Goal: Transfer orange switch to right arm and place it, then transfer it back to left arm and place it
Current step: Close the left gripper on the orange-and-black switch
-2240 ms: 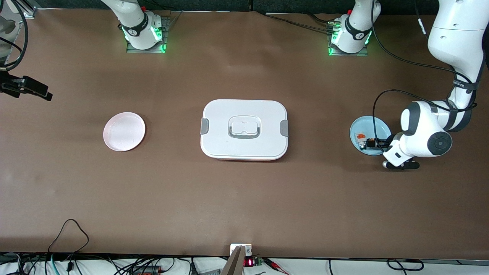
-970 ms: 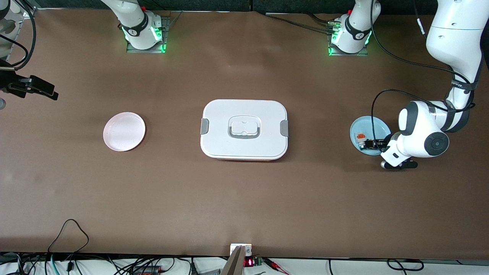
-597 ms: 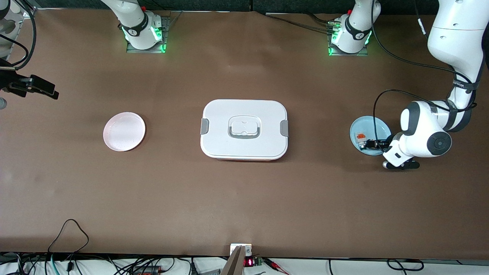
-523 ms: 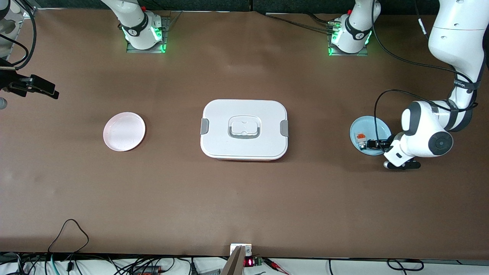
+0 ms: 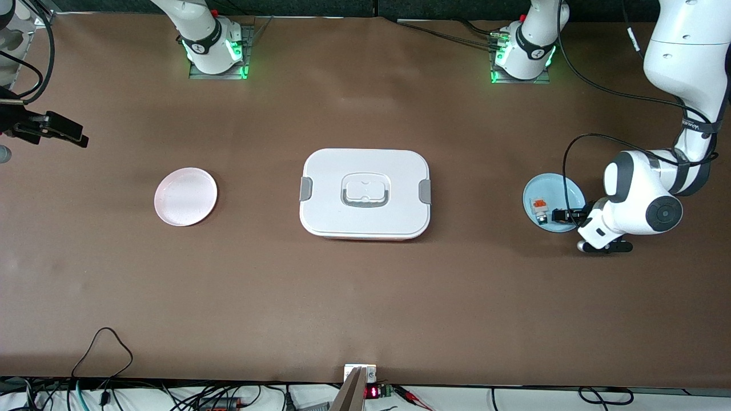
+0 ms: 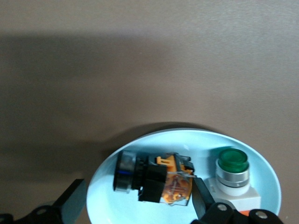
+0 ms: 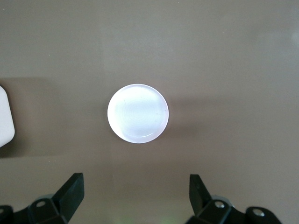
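The orange switch (image 6: 154,179) lies on its side on a blue plate (image 6: 261,163) toward the left arm's end of the table; it has a black barrel, an orange body and a metallic end. My left gripper (image 6: 138,203) is low over the plate, open, one finger on each side of the switch; the finger (image 6: 202,198) by the orange end is very close to it. In the front view the switch (image 5: 553,216) is hidden beneath that gripper (image 5: 564,216). My right gripper (image 7: 135,196) hangs open and empty by the table's other end (image 5: 68,135). The white box (image 5: 365,193) stands mid-table.
A second switch (image 6: 232,170) on a white block, green-capped in the left wrist view, shares the blue plate (image 5: 548,185). A pink plate (image 5: 185,196) lies between the box and the right gripper. A black cable loops over the blue plate.
My left hand has shifted a little away from the box along the blue plate, its fingers still open around the switch. The right gripper has shifted slightly toward the box.
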`<action>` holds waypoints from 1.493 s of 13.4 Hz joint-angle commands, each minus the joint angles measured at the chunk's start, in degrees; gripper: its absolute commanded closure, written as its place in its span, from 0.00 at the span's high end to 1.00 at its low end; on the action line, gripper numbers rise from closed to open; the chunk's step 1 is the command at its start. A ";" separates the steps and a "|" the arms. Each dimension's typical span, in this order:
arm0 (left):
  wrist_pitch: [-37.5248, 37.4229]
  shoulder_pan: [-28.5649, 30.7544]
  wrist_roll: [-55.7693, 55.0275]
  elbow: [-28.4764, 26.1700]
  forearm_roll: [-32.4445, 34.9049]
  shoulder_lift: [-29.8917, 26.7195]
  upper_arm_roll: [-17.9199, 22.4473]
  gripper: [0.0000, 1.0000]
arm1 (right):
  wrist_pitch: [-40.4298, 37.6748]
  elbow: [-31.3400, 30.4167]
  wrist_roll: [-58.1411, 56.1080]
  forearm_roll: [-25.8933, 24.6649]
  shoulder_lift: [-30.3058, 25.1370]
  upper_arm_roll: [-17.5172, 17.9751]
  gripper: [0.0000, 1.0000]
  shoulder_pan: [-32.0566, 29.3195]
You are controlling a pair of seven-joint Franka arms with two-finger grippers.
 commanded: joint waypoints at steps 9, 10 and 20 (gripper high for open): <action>-1.31 -0.89 -0.03 -0.15 1.33 0.06 -0.26 1.00 | -2.95 0.55 0.79 0.14 -0.13 -0.04 1.00 -0.06; -0.70 -0.89 0.50 -0.24 1.33 0.59 -0.26 1.00 | -3.03 0.55 0.88 0.23 -0.13 -0.04 1.00 -0.15; -0.43 -0.89 2.26 0.11 1.25 0.77 0.09 0.49 | -3.39 0.55 0.53 1.63 -0.13 0.13 1.00 0.29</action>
